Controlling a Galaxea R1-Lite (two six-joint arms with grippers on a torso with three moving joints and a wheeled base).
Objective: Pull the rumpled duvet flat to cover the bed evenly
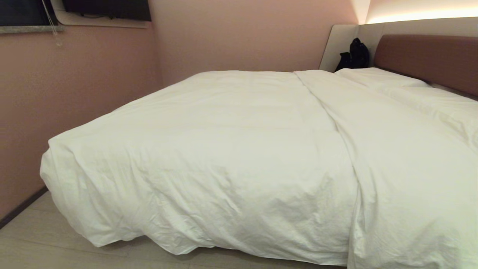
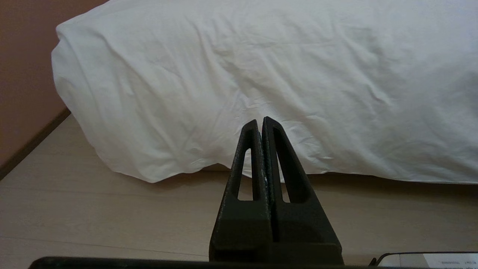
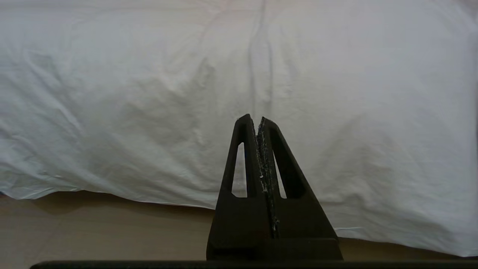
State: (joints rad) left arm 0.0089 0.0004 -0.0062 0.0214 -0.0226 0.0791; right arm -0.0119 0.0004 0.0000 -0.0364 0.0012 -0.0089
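Both grippers — left, right — jaws closed, empty; I'd open wide, pinch the duvet hem low.

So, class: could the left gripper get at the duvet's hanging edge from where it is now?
Probably yes. The left gripper, shut and empty, points at the duvet hanging over the side of the bed; only bare floor lies between. It would need to open first.

Left gripper: black fingers pressed together, pointing level, holding nothing. Right gripper: fingers likewise pressed together, level, empty. Neither arm visible from head camera.
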